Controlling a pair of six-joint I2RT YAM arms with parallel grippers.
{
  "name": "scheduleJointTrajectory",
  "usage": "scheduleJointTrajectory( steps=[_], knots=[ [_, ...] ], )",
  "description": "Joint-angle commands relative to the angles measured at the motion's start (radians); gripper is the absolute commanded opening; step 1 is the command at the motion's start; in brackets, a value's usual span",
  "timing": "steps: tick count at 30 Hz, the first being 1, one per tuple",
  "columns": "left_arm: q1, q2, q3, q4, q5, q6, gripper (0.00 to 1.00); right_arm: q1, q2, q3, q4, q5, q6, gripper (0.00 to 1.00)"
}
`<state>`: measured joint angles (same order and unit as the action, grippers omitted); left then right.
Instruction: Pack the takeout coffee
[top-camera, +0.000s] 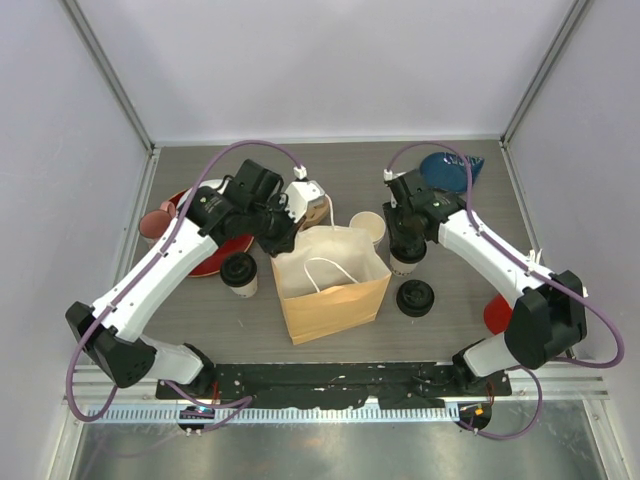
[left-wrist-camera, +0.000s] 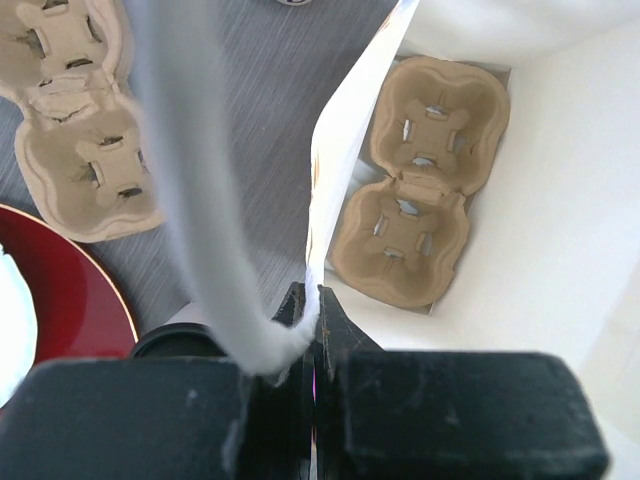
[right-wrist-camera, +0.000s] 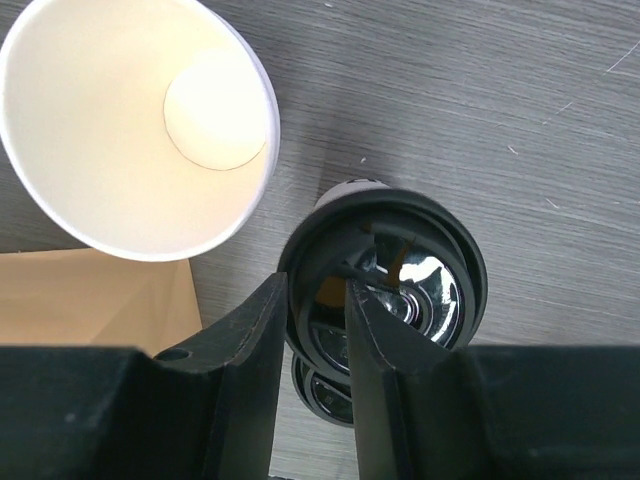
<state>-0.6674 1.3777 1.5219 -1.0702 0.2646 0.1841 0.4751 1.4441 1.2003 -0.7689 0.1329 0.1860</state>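
One takeout coffee cup (top-camera: 240, 273) with a black lid stands left of the brown paper bag (top-camera: 332, 290); its lid edge shows in the left wrist view (left-wrist-camera: 178, 340). A second lidded cup (top-camera: 407, 263) stands right of the bag under my right gripper (top-camera: 405, 245). In the right wrist view my right gripper (right-wrist-camera: 315, 290) is closing on the rim of its black lid (right-wrist-camera: 420, 275), one finger outside and one inside. My left gripper (top-camera: 283, 238) is shut on the bag's left rim and white handle (left-wrist-camera: 200, 200), holding the bag (left-wrist-camera: 560, 200) open. A cardboard cup carrier (left-wrist-camera: 415, 180) lies inside the bag.
An open lidless paper cup (top-camera: 368, 228) (right-wrist-camera: 130, 120) stands behind the bag. A loose black lid (top-camera: 415, 298) (right-wrist-camera: 325, 395) lies right of the bag. A red plate (top-camera: 205, 258), a second carrier (left-wrist-camera: 75, 130), a blue object (top-camera: 450, 170) and a red disc (top-camera: 497, 315) lie around.
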Motion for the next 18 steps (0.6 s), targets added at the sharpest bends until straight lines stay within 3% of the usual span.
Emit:
scheduleJointTrajectory(
  steps=[1, 6, 11, 18],
  knots=[
    [-0.003, 0.014, 0.026, -0.040, 0.004, 0.002, 0.00, 0.005, 0.013, 0.008, 0.023, 0.028, -0.020, 0.34],
    [-0.003, 0.009, 0.029, -0.045, 0.002, 0.011, 0.00, 0.007, 0.009, -0.004, 0.016, 0.034, -0.028, 0.24],
    [-0.003, 0.006, 0.037, -0.057, 0.008, 0.018, 0.00, 0.007, 0.006, 0.002, -0.007, 0.036, -0.033, 0.01],
    [-0.003, 0.020, 0.047, -0.076, 0.025, 0.037, 0.00, 0.007, -0.059, 0.076, -0.088, 0.008, -0.063, 0.01]
  ],
)
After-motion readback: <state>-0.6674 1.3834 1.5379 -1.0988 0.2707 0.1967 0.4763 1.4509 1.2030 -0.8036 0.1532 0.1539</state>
